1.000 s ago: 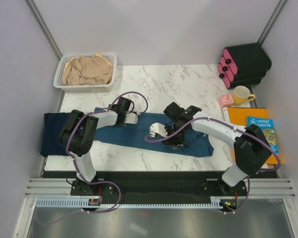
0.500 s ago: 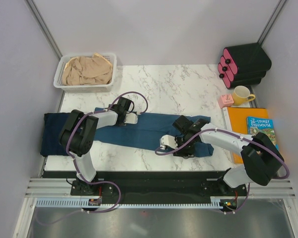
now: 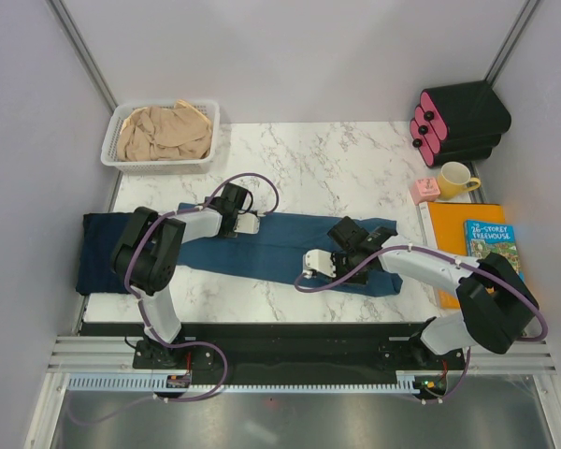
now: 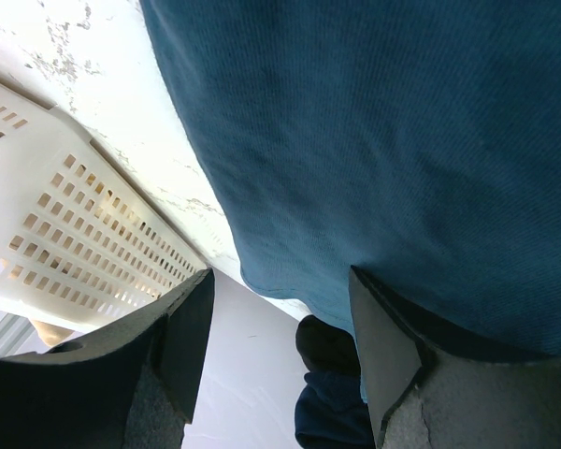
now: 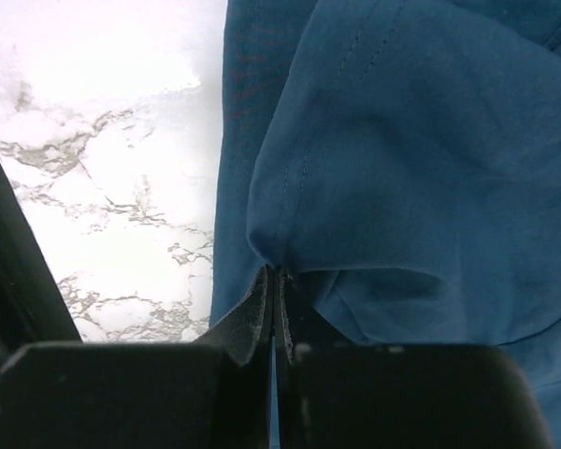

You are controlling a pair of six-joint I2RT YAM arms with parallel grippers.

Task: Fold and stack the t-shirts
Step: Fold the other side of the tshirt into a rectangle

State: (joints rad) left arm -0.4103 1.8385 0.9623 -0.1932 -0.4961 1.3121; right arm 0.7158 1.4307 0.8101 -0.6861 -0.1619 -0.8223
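Note:
The teal-blue t-shirt point(image 3: 280, 238) lies stretched across the marble table point(image 3: 318, 159). My right gripper point(image 3: 335, 276) is at the shirt's near right part, and its jaws point(image 5: 276, 273) are shut on a pinched fold of teal fabric point(image 5: 421, 140). At the shirt's far left edge my left gripper point(image 3: 226, 224) stands open point(image 4: 279, 281), its right finger against the teal cloth point(image 4: 402, 140) and nothing clamped. The dark navy t-shirt point(image 3: 103, 253) sits folded at the table's left edge, and shows beyond the left fingers point(image 4: 332, 402). The beige t-shirt point(image 3: 164, 131) lies crumpled in the basket.
The white slotted basket point(image 3: 159, 164) stands at the back left, close to the left gripper point(image 4: 65, 253). At the right are a yellow mug point(image 3: 456, 178), a pink block point(image 3: 424, 190), a book point(image 3: 494, 243) on an orange folder, and a black-and-pink holder point(image 3: 458, 122).
My right gripper has moved right along the teal shirt toward its near edge and closed on a fold of it. The left arm has not moved.

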